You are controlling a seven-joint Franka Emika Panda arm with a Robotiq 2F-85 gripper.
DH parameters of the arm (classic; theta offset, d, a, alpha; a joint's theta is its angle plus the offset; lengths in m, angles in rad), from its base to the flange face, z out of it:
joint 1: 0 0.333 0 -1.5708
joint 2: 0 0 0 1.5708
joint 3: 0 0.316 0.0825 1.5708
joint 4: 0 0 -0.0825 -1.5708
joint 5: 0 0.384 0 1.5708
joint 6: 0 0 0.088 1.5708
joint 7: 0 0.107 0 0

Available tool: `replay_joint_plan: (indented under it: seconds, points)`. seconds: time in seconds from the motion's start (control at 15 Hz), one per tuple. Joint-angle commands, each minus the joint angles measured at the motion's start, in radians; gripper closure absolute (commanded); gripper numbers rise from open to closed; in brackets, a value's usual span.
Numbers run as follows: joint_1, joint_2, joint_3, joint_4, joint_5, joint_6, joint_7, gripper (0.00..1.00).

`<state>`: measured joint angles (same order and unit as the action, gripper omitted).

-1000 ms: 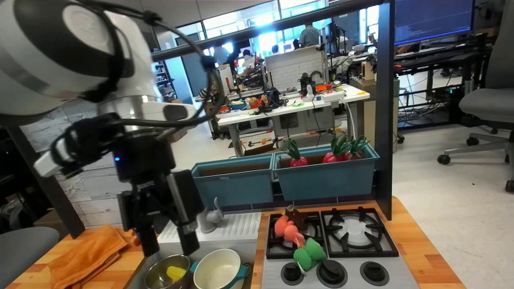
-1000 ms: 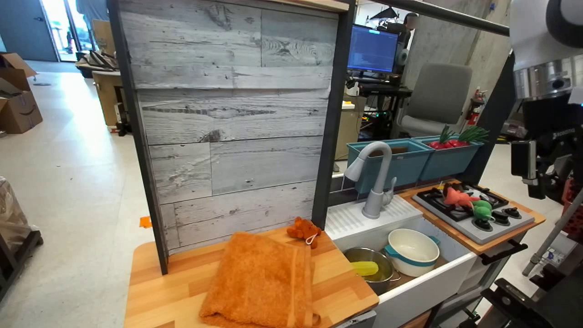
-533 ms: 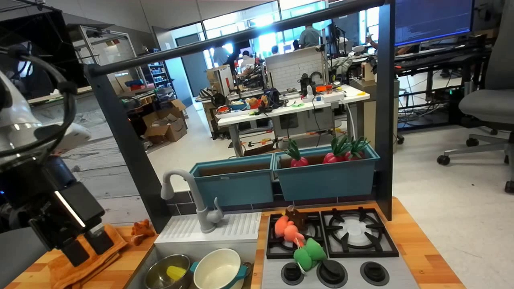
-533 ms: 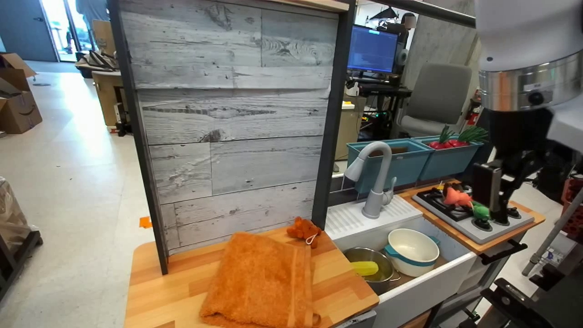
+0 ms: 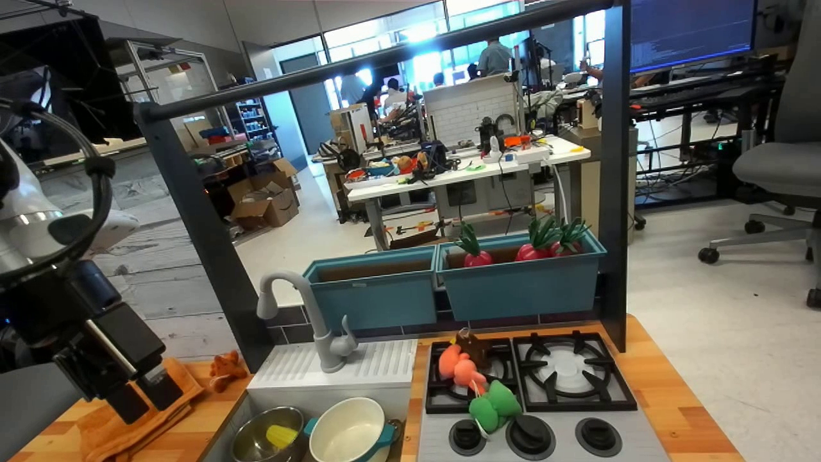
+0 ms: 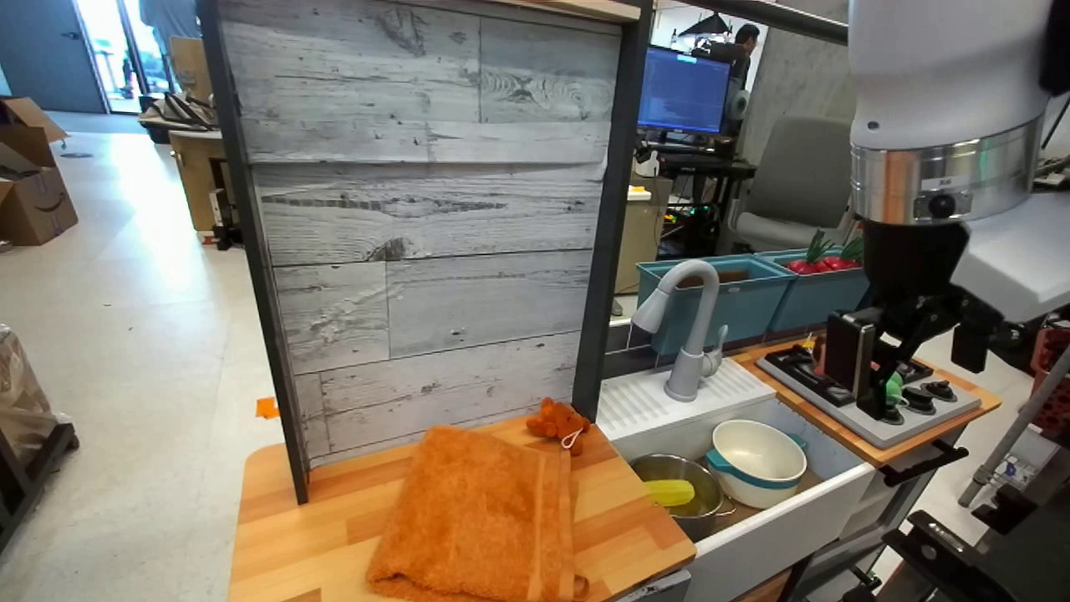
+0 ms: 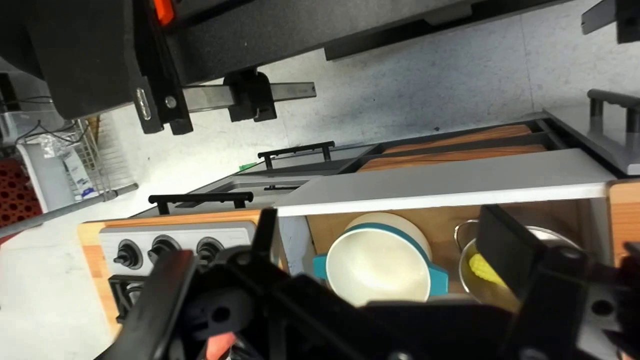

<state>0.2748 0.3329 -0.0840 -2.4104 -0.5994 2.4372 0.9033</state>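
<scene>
The sink [image 6: 782, 539] holds a pot [image 6: 756, 461] and pan [image 6: 700, 525] (corn [image 6: 669, 492] inside).

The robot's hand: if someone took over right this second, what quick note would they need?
Hand: open, in midair, gripping nothing.
Things: white pot and steel pot are side by side in the sink; coral toy and green toy lie on the stove.
Done: yellow corn is in the steel pot.
Left: nothing is gripped yet; the white pot has nothing in it.
</scene>
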Motion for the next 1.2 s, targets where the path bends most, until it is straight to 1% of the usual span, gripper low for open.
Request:
replay_joint_plan:
  seconds: [0.0,0.07,0.27,0.4,0.47,0.53,0.6,0.67,0.73,0.87,0.93,1.07,1.13]
  points:
    - [0.02,0.119,0.009,0.101,-0.069,0.051,0.148,0.0]
    - [0.03,0.161,0.013,0.145,-0.072,0.073,0.189,0.0]
    - [0.06,0.292,0.022,0.293,-0.032,0.124,0.228,0.0]
    - [0.058,0.371,0.048,0.393,0.029,0.143,0.187,0.0]
    - [0.047,0.403,0.069,0.44,0.074,0.131,0.139,0.0]
    - [0.031,0.426,0.097,0.48,0.136,0.083,0.062,0.0]
    - [0.09,0.363,0.027,0.382,0.1,0.134,0.129,0.0]
    - [0.091,0.392,0.036,0.419,0.14,0.126,0.09,0.0]
    - [0.091,0.412,0.04,0.445,0.156,0.121,0.073,0.0]
    - [0.09,0.427,0.041,0.462,0.161,0.12,0.066,0.0]
    - [0.127,0.433,-0.002,0.442,0.157,0.231,0.205,0.0]
    - [0.122,0.476,0.011,0.455,0.225,0.324,0.236,0.0]
    - [0.147,0.509,-0.012,0.465,0.24,0.389,0.275,0.0]
